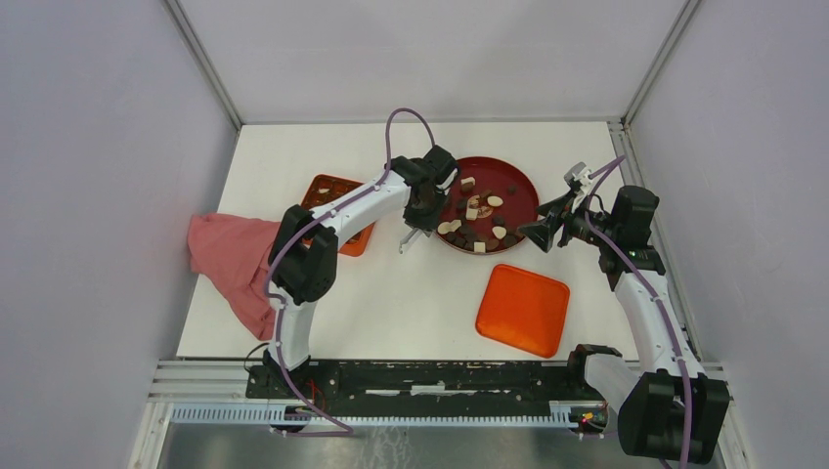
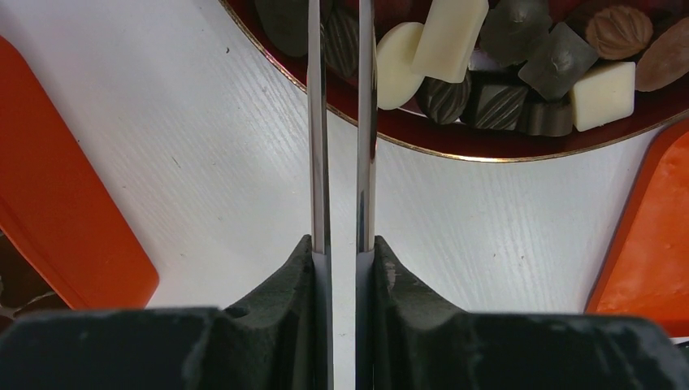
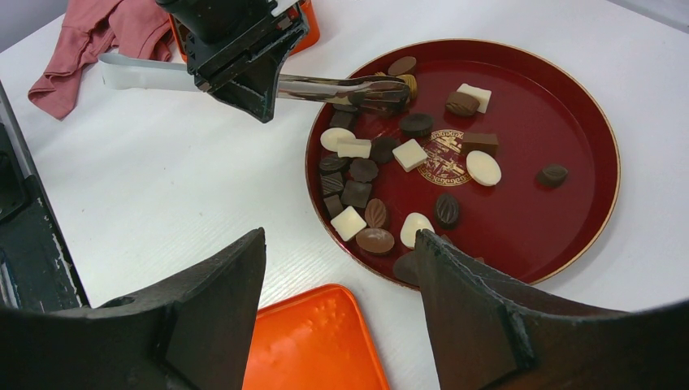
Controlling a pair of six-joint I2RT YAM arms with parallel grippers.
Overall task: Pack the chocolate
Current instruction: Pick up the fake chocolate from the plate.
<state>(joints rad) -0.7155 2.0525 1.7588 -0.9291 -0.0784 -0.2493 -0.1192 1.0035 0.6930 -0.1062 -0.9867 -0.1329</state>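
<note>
Several chocolate pieces [image 1: 474, 210], dark, mid brown and cream-white, lie on the round dark-red plate [image 1: 528, 186], mostly in its left half. My left gripper [image 1: 422, 207] is shut on metal tongs [image 3: 325, 85]. The tong tips reach over the plate's left rim to a brown piece [image 3: 406, 81]; I cannot tell whether they grip it. In the left wrist view the two tong blades [image 2: 318, 122] run up between my fingers toward the chocolates [image 2: 443, 36]. My right gripper [image 1: 543, 233] is open and empty, hovering at the plate's right edge [image 3: 340, 244]. The orange compartmented box [image 1: 332, 210] is partly hidden under the left arm.
The orange box lid [image 1: 523, 309] lies flat in front of the plate, below the right gripper [image 3: 313, 341]. A pink cloth [image 1: 230, 259] lies at the table's left edge. White walls close in the table on three sides.
</note>
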